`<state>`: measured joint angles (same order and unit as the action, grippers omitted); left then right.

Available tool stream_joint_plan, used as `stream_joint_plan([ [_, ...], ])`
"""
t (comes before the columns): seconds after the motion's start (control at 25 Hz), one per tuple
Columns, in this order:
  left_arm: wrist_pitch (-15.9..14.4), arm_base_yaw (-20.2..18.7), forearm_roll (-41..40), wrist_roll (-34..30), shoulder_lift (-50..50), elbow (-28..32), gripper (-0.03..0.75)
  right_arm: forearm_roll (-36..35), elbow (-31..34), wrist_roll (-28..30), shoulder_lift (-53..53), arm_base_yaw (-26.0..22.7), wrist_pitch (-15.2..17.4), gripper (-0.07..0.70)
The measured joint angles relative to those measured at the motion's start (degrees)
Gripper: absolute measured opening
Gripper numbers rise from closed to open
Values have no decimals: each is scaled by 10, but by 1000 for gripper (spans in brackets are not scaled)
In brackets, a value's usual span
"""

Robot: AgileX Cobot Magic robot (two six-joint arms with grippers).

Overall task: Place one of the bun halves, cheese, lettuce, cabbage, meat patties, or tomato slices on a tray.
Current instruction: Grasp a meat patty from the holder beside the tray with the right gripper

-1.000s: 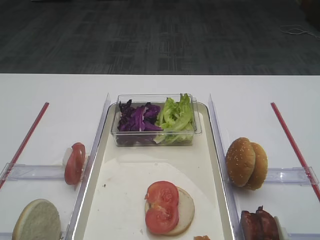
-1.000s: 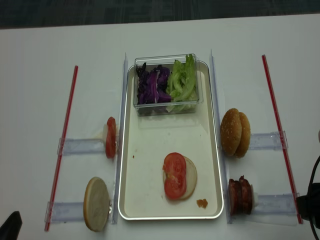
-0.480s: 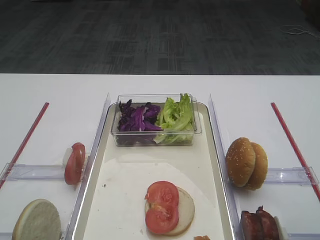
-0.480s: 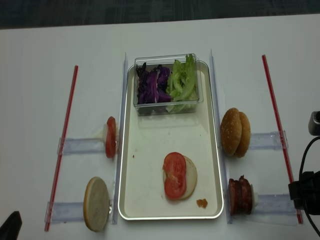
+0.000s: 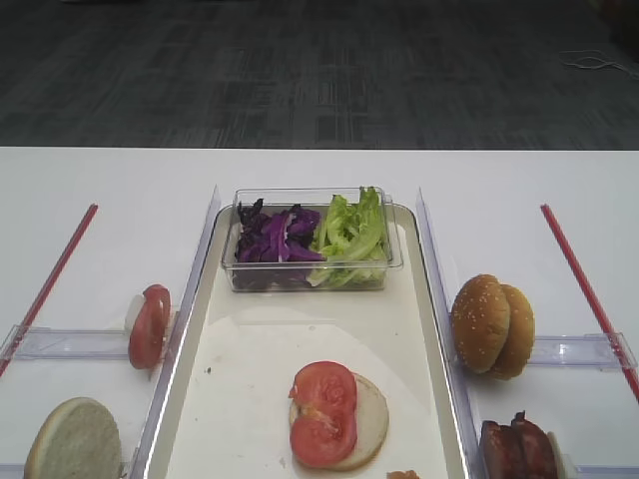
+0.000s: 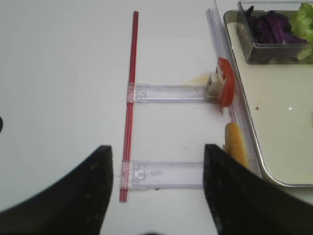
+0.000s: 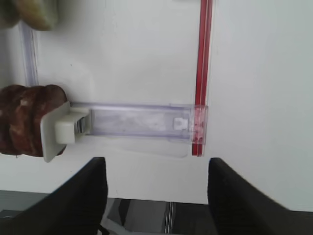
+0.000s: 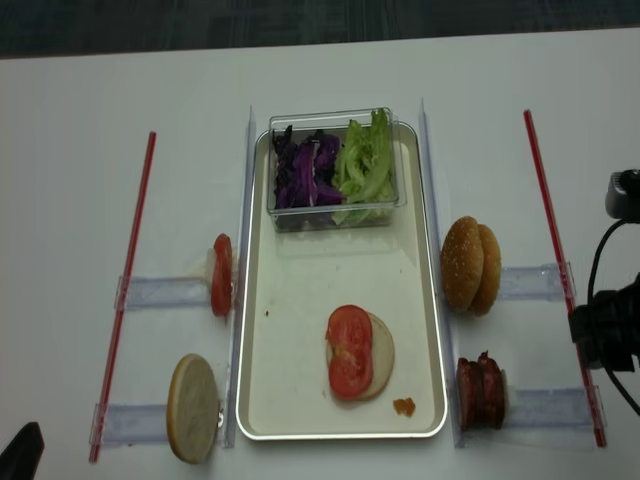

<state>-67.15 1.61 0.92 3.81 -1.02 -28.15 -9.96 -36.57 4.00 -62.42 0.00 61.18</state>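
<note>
Exterior high: tray point(image 8: 258, 300) lengthwise front-to-back

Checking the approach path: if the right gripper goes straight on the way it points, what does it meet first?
Probably the clear rack lying straight ahead of the open right gripper, not the meat patties at its left end; depth is uncertain.

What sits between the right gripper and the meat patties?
In the right wrist view, a clear plastic rack with its white pusher block against the meat patties; right gripper is open.

A white table point(image 5: 120, 180) stands before a dark grey carpeted floor point(image 5: 319, 70) with square tiles
</note>
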Motion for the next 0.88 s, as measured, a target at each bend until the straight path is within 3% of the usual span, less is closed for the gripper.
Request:
stream_joint_plan([
  [0.52,0,0,0,0,0,0,420,-18,-27,3,-71,5,5,454],
  [0.88,0,0,0,0,0,0,420,-22,-30,-44,-73,99,-11,422],
])
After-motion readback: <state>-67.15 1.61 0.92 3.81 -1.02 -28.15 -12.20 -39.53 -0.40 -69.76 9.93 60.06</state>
